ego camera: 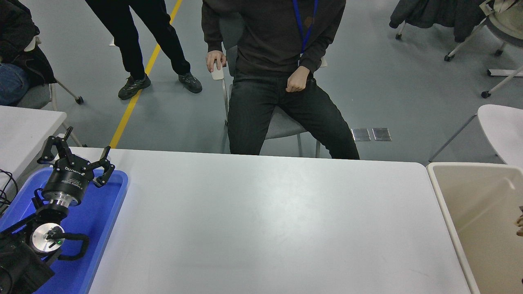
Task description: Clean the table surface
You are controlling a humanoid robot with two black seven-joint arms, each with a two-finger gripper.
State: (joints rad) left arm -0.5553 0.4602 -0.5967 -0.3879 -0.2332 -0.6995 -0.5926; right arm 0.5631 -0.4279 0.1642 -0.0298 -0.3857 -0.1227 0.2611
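Note:
The table surface [265, 220] is a wide matte white-grey top with rounded corners, and nothing lies on it. My left gripper [77, 152] is parked at the lower left above the blue tray, its fingers spread open and empty. My right gripper is out of view. Only a small pale scrap [520, 222] shows at the picture's right edge over the beige bin, and I cannot tell what it is.
A blue plastic tray [110, 212] sits at the table's left end. A large beige bin [470, 192] stands against the right end. A person [278, 61] sits on a chair at the far side. Smaller white tables stand at the left [24, 126] and right [502, 126].

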